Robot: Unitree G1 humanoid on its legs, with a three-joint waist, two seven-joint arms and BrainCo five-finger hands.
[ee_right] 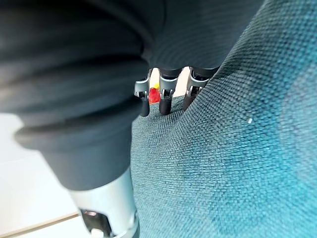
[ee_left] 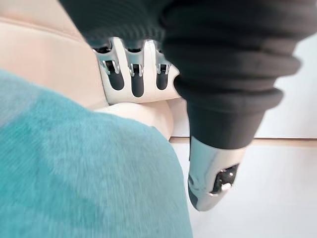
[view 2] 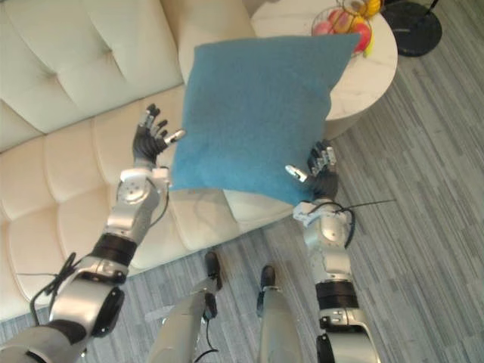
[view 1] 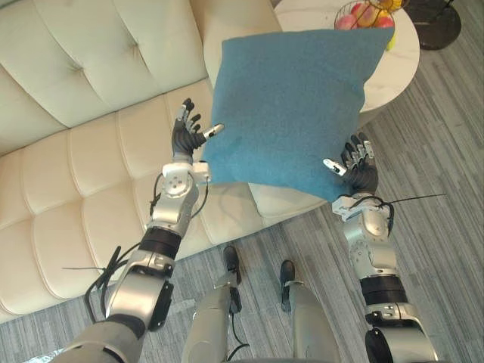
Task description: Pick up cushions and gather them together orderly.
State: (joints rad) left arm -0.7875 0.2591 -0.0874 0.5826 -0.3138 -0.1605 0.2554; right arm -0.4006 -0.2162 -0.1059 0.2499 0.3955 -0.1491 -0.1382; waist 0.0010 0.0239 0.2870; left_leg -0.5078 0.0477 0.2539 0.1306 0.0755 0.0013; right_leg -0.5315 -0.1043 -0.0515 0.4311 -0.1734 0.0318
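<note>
Above sofa (view 1: 76, 174), cushion (view 1: 287, 106) between left hand (view 1: 184, 138) and right hand (view 1: 361, 172), fingers (view 1: 184, 113) straight

Blocked at upper centre by blue cushion (view 1: 291, 106); crowded at upper right by round table (view 1: 397, 72) and fruit basket (view 1: 367, 13); lay open over sofa seat (view 1: 68, 197), left.

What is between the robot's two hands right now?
The blue cushion, held between the left hand and right hand, above the sofa; the left eye view shows it.

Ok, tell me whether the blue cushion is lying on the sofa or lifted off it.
Lifted: the blue cushion hangs tilted above the sofa, pressed between the left robot hand and right robot hand.
</note>
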